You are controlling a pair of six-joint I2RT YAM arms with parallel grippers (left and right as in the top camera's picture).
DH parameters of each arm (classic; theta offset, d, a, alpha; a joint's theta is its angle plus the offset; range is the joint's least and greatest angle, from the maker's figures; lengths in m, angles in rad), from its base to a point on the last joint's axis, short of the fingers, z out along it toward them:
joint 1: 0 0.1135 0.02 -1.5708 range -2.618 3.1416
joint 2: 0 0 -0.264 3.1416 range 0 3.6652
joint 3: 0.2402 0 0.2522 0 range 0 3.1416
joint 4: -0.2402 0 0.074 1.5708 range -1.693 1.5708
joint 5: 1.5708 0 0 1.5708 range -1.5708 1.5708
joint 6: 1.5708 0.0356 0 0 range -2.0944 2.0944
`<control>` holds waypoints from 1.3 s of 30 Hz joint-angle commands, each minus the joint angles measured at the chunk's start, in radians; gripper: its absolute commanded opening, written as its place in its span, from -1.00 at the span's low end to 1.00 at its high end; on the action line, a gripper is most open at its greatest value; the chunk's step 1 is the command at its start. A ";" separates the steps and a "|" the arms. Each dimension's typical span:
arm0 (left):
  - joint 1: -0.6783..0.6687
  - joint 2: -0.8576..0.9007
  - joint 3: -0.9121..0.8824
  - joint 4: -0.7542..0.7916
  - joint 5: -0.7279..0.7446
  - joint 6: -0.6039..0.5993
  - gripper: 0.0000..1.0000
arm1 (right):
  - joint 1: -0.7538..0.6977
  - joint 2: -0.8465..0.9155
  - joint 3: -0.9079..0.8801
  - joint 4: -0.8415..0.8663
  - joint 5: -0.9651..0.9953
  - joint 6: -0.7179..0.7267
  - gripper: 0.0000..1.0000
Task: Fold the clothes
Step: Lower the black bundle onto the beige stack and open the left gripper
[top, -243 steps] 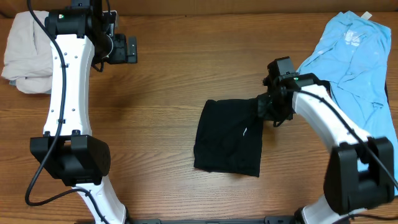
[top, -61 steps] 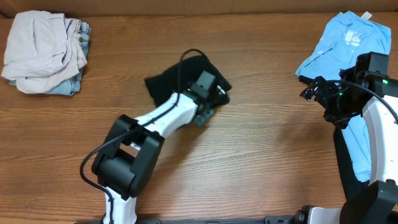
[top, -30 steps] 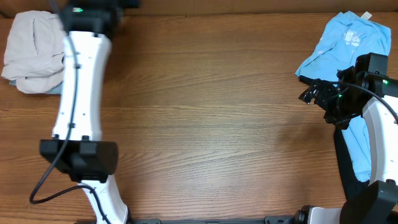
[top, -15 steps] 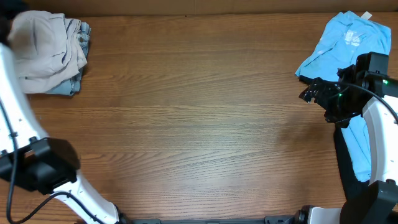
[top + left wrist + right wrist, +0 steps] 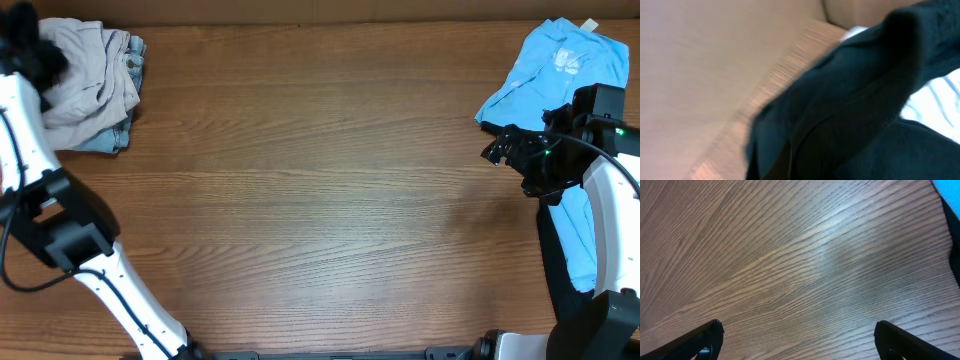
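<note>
Fabric of the black T-shirt [image 5: 865,100] is filling the left wrist view, bunched at the pinched-shut left gripper [image 5: 32,48], which is hovering far left over the beige pile [image 5: 90,75]; overhead is barely showing it. The light blue shirt [image 5: 560,70] is lying far-to-near at the right edge, just right of the wide-spread right gripper [image 5: 503,148].

— What's moved since you last looked?
— The black T-shirt [image 5: 855,100] is gone from the middle of the table [image 5: 320,200], where my right gripper [image 5: 497,150] had its edge. My left arm [image 5: 25,130] dragged it up past centre, then swung it out to the far left corner by the pale pile [image 5: 90,80].
— And the right side?
— Drawn back to the blue shirt [image 5: 560,70].
</note>
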 commanded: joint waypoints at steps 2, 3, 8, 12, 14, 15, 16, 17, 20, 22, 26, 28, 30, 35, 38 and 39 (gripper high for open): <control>-0.054 -0.001 0.013 0.011 0.023 -0.064 -0.92 | 0.002 -0.019 0.007 0.003 -0.008 -0.008 1.00; -0.063 -0.002 0.013 0.006 0.023 -0.064 -0.92 | 0.002 -0.019 0.007 0.003 -0.009 -0.008 1.00; -0.117 -0.004 0.014 -0.142 0.042 -0.040 -0.73 | 0.002 -0.019 0.007 0.006 -0.008 -0.008 1.00; -0.153 -0.003 0.014 -0.312 0.068 -0.033 0.42 | 0.002 -0.019 0.007 0.006 -0.008 -0.008 1.00; -0.172 -0.003 0.014 -0.382 0.076 -0.033 0.62 | 0.002 -0.019 0.007 0.006 -0.008 -0.008 1.00; -0.182 -0.003 0.014 -0.405 0.075 -0.032 0.67 | 0.002 -0.019 0.007 0.006 -0.008 -0.008 1.00; -0.190 -0.003 0.014 -0.417 0.075 -0.024 0.70 | 0.002 -0.019 0.007 0.007 -0.008 -0.008 1.00; -0.200 -0.007 0.016 -0.426 0.074 -0.001 0.72 | 0.002 -0.019 0.007 0.007 -0.008 -0.008 1.00; -0.219 -0.029 0.050 -0.460 0.071 0.012 0.78 | 0.002 -0.019 0.007 0.006 -0.008 -0.008 1.00; -0.219 -0.053 0.096 -0.488 0.071 -0.026 0.81 | 0.002 -0.019 0.007 0.006 -0.008 -0.008 1.00; -0.193 -0.108 0.192 -0.511 0.073 -0.049 0.82 | 0.002 -0.019 0.007 0.006 -0.008 -0.008 1.00; -0.179 -0.125 0.207 -0.483 0.074 -0.042 0.82 | 0.002 -0.019 0.007 0.006 -0.008 -0.008 1.00; -0.166 -0.125 0.206 -0.451 0.075 0.007 0.82 | 0.002 -0.019 0.007 0.006 -0.008 -0.008 1.00; -0.155 -0.062 0.183 -0.360 0.071 0.183 0.82 | 0.002 -0.019 0.007 0.006 -0.008 -0.008 1.00; -0.155 -0.013 0.175 -0.303 0.071 0.224 0.84 | 0.002 -0.019 0.007 0.006 -0.008 -0.008 1.00; -0.155 0.008 0.175 -0.282 0.070 0.226 0.84 | 0.002 -0.019 0.007 0.006 -0.008 -0.008 1.00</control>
